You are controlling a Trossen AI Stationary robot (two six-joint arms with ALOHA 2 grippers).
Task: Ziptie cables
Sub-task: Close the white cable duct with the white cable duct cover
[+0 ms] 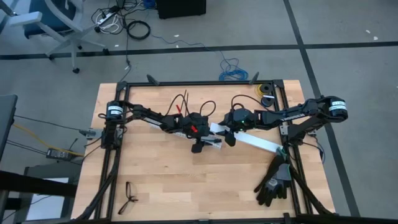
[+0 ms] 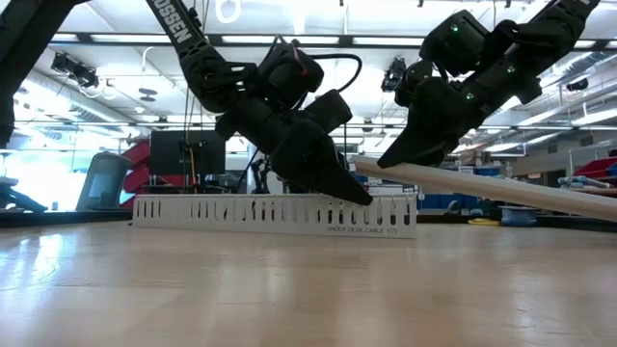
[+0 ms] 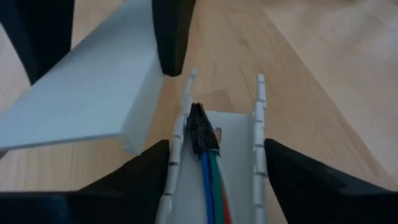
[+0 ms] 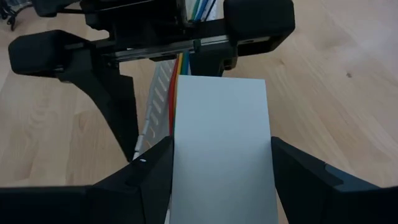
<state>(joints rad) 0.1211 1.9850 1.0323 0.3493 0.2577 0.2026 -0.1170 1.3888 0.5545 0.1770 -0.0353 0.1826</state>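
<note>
The bundle of coloured wires with a dark sheathed end (image 3: 205,140) lies inside the white slotted plastic channel (image 2: 275,213) at the middle of the wooden bench (image 1: 186,186). The left gripper (image 3: 214,165) straddles that channel with fingers spread either side. The right gripper (image 4: 221,158), just right of it, pinches a flat white plastic cover strip (image 4: 221,155) tilted over the channel

High view straight down on worktop (image 1: 186,186); low view level across it; both wrist views close on slotted channel (image 3: 249,143).
</note>
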